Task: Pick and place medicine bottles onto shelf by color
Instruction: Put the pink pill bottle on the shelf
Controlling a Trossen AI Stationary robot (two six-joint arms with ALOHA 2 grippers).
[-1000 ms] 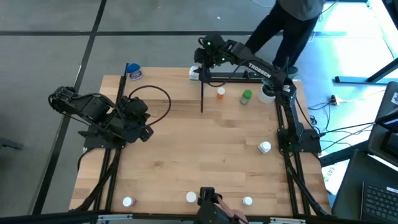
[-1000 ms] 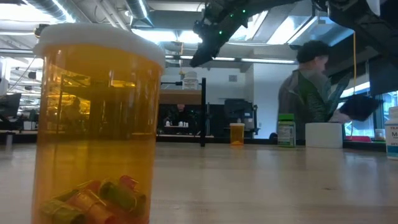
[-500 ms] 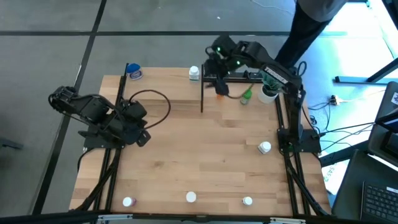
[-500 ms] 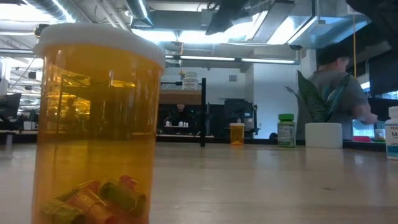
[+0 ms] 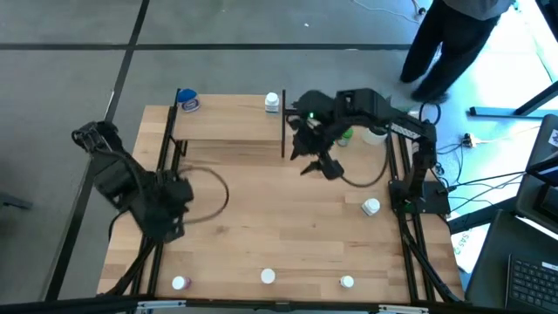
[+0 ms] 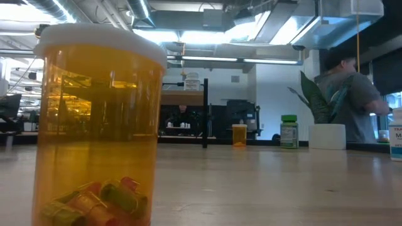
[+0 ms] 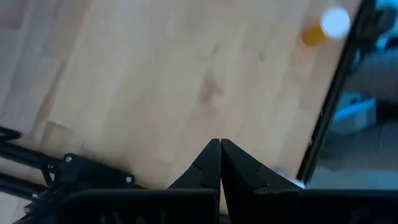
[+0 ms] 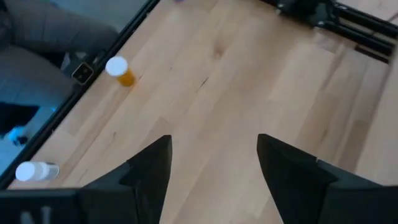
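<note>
The shelf (image 5: pixel 228 124) stands at the table's far side. A blue bottle (image 5: pixel 187 102) stands at its left end and a white bottle (image 5: pixel 272 102) at its right end. A green bottle (image 5: pixel 346 135) stands right of the shelf, and a small orange one (image 6: pixel 239 134) shows beside it in the low view. My right gripper (image 5: pixel 318 168) hangs open and holds nothing, in front of the shelf's right post (image 5: pixel 284 135). At the table's left side my left gripper (image 5: pixel 170 228) is shut (image 7: pixel 220 149) and holds nothing.
A white bottle (image 5: pixel 371 207) stands near the right edge. Three capped bottles (image 5: pixel 179 283) (image 5: pixel 267 276) (image 5: pixel 347 282) stand along the near edge; one orange bottle (image 6: pixel 97 125) fills the low view's left. A potted plant (image 6: pixel 326 135) stands far right. A person (image 5: pixel 449 39) walks beyond the table.
My right gripper has left the shelf's right end, where the white bottle stays standing. It has swung toward the near side and out over the table in front of the shelf's right post, still open. My left gripper has swung toward the near left corner, still shut.
</note>
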